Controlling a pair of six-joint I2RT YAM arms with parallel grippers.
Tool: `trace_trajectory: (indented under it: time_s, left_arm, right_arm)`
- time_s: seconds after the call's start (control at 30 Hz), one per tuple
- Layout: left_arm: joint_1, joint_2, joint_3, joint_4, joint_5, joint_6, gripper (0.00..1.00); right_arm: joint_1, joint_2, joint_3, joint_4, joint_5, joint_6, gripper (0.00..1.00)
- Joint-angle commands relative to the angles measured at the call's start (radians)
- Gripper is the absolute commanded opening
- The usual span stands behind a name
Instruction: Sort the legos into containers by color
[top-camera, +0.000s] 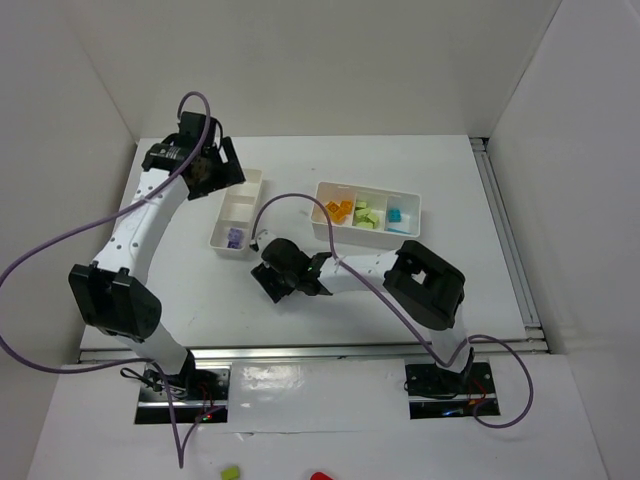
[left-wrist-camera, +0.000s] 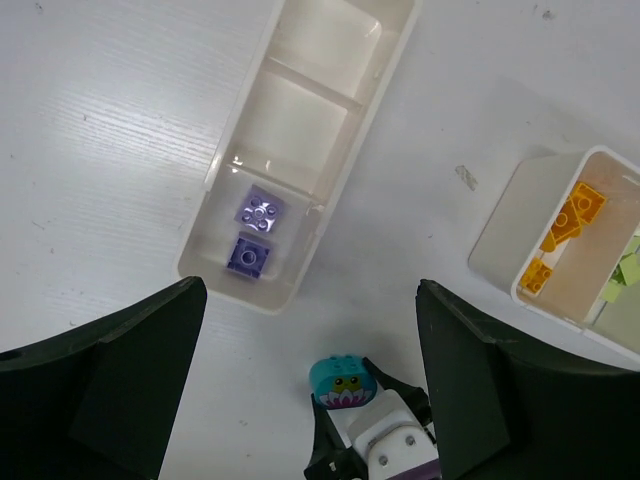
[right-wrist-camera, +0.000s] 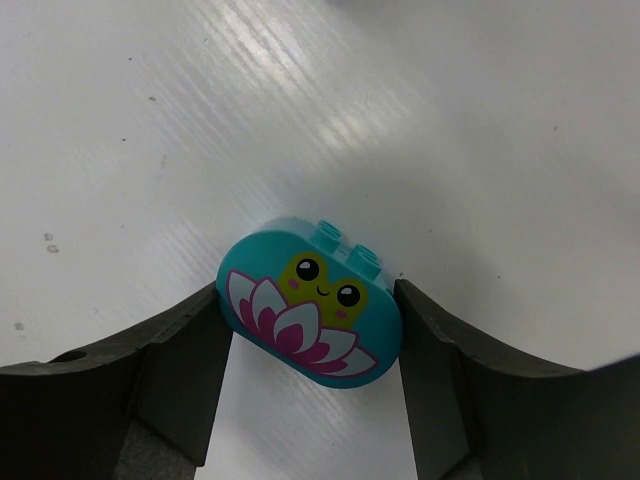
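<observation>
Within right claw (right-wrist-camera: 311, 335), teal lego (right-wrist-camera: 308, 312)

Two arms of one make: left arm (top-camera: 140, 225) at the left of the top view, right arm (top-camera: 365, 270) right of centre. White tubular links dotted with rows of small dark holes; bulky black joint housings. Black left hand (top-camera: 212, 170), black right hand (top-camera: 272, 280). Thin purple cable (top-camera: 60, 250) along each. Dark base plates (top-camera: 180, 385) at bottom. Broad, matte dark fingers (left-wrist-camera: 100, 390).
</observation>
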Motion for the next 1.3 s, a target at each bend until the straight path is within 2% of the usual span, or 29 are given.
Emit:
trace_trajectory:
  time_s: [0.0,0.2,0.3,0.47,0.67,0.87,0.97,1.03,1.17,1.27]
  left_arm:
    - [0.011,-0.02,0.032,-0.055,-0.004,0.032,0.95]
    - [0.011,-0.039,0.084,-0.084,0.005,0.041,0.95]
    - [0.011,-0.049,0.093,-0.093,0.017,0.053,0.95]
    - [0.011,-0.069,0.109,-0.139,0.018,0.085,0.95]
    - [0.043,-0.079,0.087,-0.148,0.008,0.106,0.95]
    - [0.063,-0.088,0.097,-0.148,0.018,0.106,0.95]
    - [0.063,-0.088,0.106,-0.148,0.027,0.106,0.95]
    - [0.063,-0.088,0.106,-0.148,0.027,0.096,0.95]
    - [0.063,-0.088,0.117,-0.148,0.036,0.096,0.95]
    - [0.072,-0.097,0.136,-0.148,0.036,0.096,0.95]
  right_arm:
    - [0.018,-0.064,0.04,0.022,0.061,-0.002,0.55]
    - [-0.017,-0.223,0.07,-0.148,0.19,0.043,0.53]
    - [-0.098,-0.36,0.029,-0.212,0.274,0.103,0.53]
    - [-0.322,-0.521,-0.009,-0.29,0.417,0.206,0.53]
    - [-0.593,-0.503,0.004,-0.359,0.402,0.24,0.55]
    - [-0.687,-0.427,0.001,-0.331,0.344,0.228,0.57]
    - [-0.71,-0.418,-0.046,-0.288,0.33,0.24,0.68]
    - [-0.71,-0.418,-0.046,-0.279,0.319,0.24,0.85]
    - [-0.71,-0.438,0.009,-0.305,0.342,0.24,0.93]
    - [-0.71,-0.481,0.064,-0.36,0.425,0.249,0.96]
